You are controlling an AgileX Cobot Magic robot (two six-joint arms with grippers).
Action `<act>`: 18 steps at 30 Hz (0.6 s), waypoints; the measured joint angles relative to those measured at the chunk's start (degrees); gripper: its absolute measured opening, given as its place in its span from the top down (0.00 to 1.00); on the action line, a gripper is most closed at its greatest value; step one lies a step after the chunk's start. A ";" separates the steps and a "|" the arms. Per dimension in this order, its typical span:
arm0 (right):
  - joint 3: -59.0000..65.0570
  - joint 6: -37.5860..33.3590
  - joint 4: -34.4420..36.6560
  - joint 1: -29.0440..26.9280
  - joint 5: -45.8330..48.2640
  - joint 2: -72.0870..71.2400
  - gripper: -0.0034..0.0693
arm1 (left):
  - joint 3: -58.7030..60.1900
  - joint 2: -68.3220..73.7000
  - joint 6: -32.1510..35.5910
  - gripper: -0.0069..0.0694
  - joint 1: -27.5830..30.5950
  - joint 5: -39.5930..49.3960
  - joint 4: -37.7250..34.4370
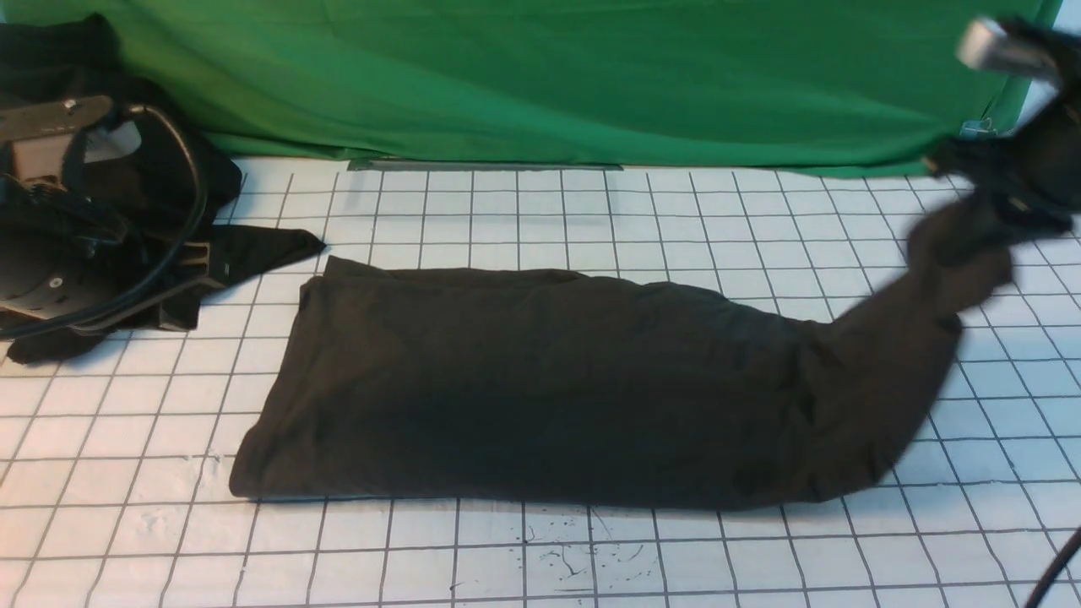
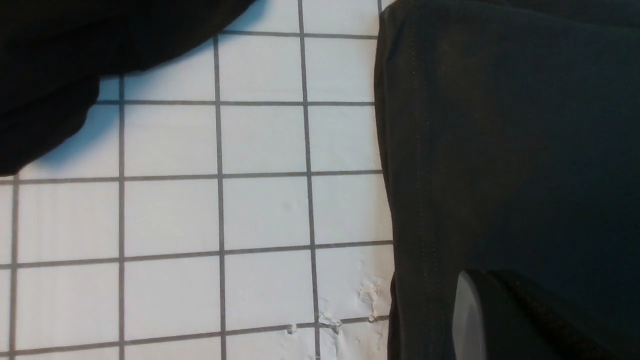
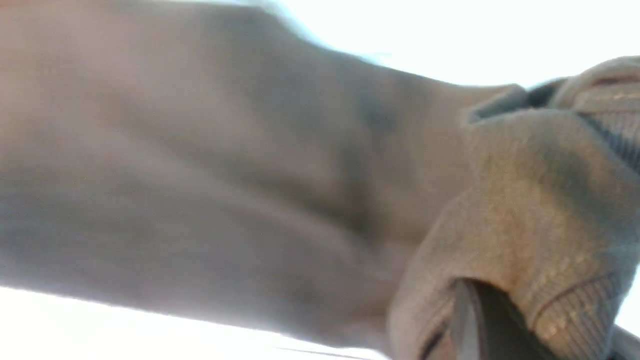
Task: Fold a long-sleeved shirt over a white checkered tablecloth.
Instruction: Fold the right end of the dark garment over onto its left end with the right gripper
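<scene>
The long-sleeved shirt (image 1: 549, 380) lies as a long dark band across the white checkered tablecloth (image 1: 507, 211), print hidden. Its right end rises off the cloth to my right gripper (image 1: 1001, 181), which is shut on it at the far right, blurred. The right wrist view shows bunched fabric with a ribbed edge (image 3: 575, 300) wrapped over one finger (image 3: 465, 325). My left arm (image 1: 59, 169) sits at the far left. In its wrist view the shirt's stitched edge (image 2: 425, 175) lies beside bare tablecloth (image 2: 260, 210). Only one finger (image 2: 470, 320) shows there.
Another black garment (image 1: 253, 249) without print lies under and around the left arm, its corner pointing toward the shirt. A green backdrop (image 1: 540, 76) hangs behind the table. Black ink specks (image 1: 574, 561) mark the cloth near the front edge. A cable (image 1: 1056, 566) crosses the front right corner.
</scene>
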 joint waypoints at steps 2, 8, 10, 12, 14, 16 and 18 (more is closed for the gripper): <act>-3.33 1.44 2.33 4.82 -0.85 0.30 0.92 | 0.00 0.00 0.00 0.92 0.00 0.00 -0.31; -14.93 5.67 5.19 20.18 -4.95 6.66 0.92 | 0.00 0.00 0.00 0.92 0.00 0.00 -1.40; -19.62 7.10 5.51 24.31 -6.12 11.22 0.92 | 0.00 0.00 0.00 0.92 0.00 0.00 -1.69; -23.39 7.46 5.77 27.88 -7.08 15.52 0.92 | 0.00 0.00 0.00 0.92 0.00 0.00 -1.73; -27.00 7.86 6.53 30.28 -8.13 19.60 0.92 | 0.00 0.00 0.00 0.92 0.00 0.00 -1.73; -30.49 8.63 7.97 32.66 -9.34 24.59 0.92 | 0.00 0.00 0.00 0.92 0.00 0.00 -1.73; -33.73 8.74 9.72 34.24 -10.06 29.00 0.92 | 0.00 0.00 0.00 0.92 0.00 0.00 -1.73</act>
